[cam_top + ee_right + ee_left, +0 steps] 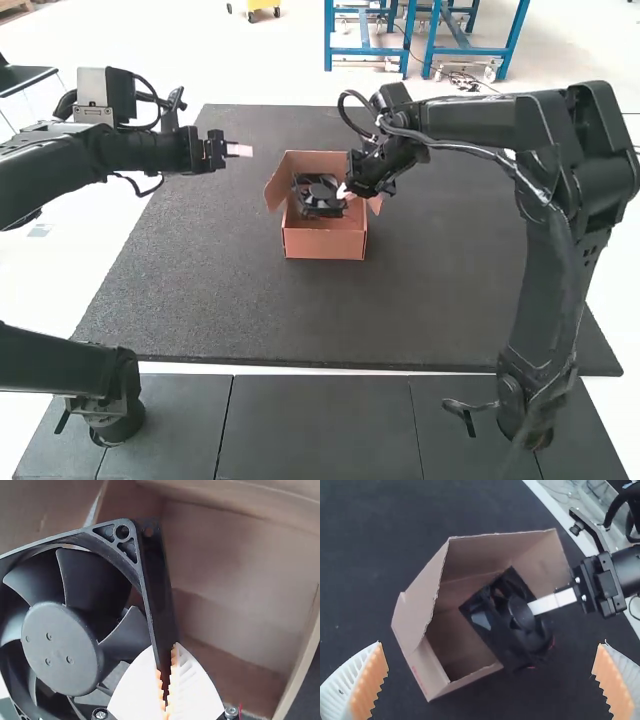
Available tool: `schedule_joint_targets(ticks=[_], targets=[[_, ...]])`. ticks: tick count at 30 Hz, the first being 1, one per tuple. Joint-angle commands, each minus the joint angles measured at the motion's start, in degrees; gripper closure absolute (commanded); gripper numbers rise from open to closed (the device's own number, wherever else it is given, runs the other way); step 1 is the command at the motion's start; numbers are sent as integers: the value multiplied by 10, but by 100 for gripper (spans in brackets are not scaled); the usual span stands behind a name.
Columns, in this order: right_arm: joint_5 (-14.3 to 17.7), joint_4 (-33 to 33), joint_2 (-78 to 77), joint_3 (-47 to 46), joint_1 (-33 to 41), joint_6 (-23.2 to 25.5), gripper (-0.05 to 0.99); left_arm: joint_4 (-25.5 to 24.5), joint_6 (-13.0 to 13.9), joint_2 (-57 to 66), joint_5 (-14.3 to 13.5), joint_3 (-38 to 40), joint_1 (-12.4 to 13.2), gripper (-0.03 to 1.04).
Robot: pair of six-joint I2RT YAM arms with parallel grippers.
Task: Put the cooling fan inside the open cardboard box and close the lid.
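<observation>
High view, I see the cardboard box (325, 243) near the middle of the dark mat (200, 290) that covers the tabletop, its top open and its flaps standing up around the opening. The cooling fan (318, 195) is in the mouth of the box, partly inside and not lying flat on the bottom. My right gripper (347, 190) comes in from the right side, and its fingers are clamped on the fan's frame.

In the right wrist view, the white ribbed fingers (192, 680) pinch one side wall of the black frame (155, 605), with the orange pads against it. The hub and blades (55, 640) are just beside them, and the brown inner wall of the box (235, 580) is behind.

From the left wrist view, the fan (515, 625) is tilted. Its square face with the round hub is turned up and out of the box rather than level. One corner sits low inside the box and the opposite side rises above the rim (470, 672). The spin axis leans steeply, neither upright nor flat. The right gripper (537, 607) holds it from the side away from the tall flap (485, 555).

My left gripper (238, 151) hangs over the mat to the left of the box, well apart from it and aimed toward it. Its fingers (367, 677) are spread wide with nothing between them.
</observation>
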Motion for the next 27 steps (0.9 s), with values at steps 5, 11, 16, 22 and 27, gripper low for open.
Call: schedule_joint_targets(ticks=[5, 11, 16, 22, 27], targets=[[22, -1, 29, 60, 2, -11, 96, 13, -12, -16, -7, 13, 4, 5], [45, -10, 38, 66, 5, -20, 96, 17, -13, -16, -7, 23, 5, 5], [75, -15, 44, 66, 6, -33, 96, 18, -13, -16, -7, 24, 5, 5], [91, -20, 59, 67, 6, -39, 96, 20, -15, -16, -7, 29, 5, 5], [95, -20, 71, 67, 7, -39, 96, 20, -19, -16, -7, 33, 5, 5]])
